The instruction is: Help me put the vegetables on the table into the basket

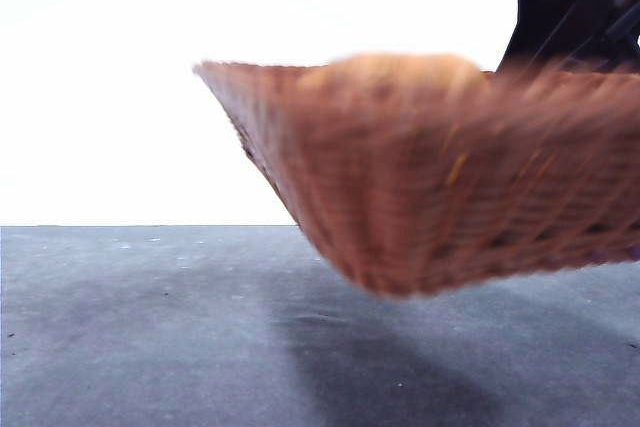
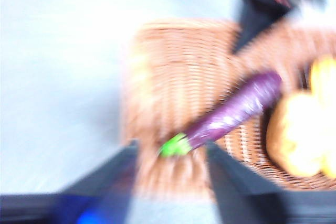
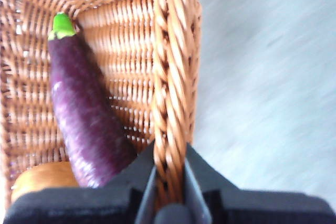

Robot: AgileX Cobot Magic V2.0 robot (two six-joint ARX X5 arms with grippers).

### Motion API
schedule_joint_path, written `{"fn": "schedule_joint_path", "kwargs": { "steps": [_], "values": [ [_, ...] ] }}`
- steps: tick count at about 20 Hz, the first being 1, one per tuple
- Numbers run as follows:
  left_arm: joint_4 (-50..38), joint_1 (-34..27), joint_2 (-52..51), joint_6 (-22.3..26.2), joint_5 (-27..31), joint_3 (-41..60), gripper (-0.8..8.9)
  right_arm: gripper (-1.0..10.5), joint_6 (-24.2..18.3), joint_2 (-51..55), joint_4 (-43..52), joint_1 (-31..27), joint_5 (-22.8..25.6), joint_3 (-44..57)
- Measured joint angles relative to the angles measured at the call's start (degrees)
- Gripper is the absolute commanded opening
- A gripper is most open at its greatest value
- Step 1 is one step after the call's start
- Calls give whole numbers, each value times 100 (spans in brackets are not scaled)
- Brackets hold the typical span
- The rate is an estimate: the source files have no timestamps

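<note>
Black wedge-shaped claw (image 3: 169, 182) fingers

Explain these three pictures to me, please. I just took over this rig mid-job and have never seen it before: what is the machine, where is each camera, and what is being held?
It is a robot with two arms at a table, each ending in a two-jawed gripper. One picture comes from a low camera looking level across the table. There the basket hangs tilted and blurred above the surface, its shadow beneath it.

The other two cameras sit on the wrists. The right gripper is clamped on the basket's braided rim. Inside lie the eggplant and an orange-brown tuber.

The left gripper is open, holds nothing, and looks down on the basket's corner. Yellow pieces show beside the eggplant, too blurred to name.
</note>
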State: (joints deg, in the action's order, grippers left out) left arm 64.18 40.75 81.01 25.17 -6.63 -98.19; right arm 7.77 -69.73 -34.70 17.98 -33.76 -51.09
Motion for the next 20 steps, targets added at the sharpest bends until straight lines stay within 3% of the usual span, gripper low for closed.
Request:
{"fn": "schedule_joint_path", "kwargs": {
  "steps": [3, 5, 10, 13, 20],
  "values": [
    [70, -734, -1086, -852, 7, 0, -7, -12, 328, 0, 437, -131, 101, -57],
    [116, -962, -1666, -1137, 216, 0, -7, -12, 372, 0, 256, -306, 227, -267],
    [570, -1005, -2496, -1241, 540, 0, -7, -12, 332, -4, -243, -1023, 577, -1152],
    [813, -1005, -2671, -1239, 544, 0, -7, -12, 63, -260, -737, -1517, 680, -1405],
    [1043, -1008, -2804, -1241, 544, 0, -7, -12, -396, -1646, -529, -2072, 933, -1408]
  ]
}}
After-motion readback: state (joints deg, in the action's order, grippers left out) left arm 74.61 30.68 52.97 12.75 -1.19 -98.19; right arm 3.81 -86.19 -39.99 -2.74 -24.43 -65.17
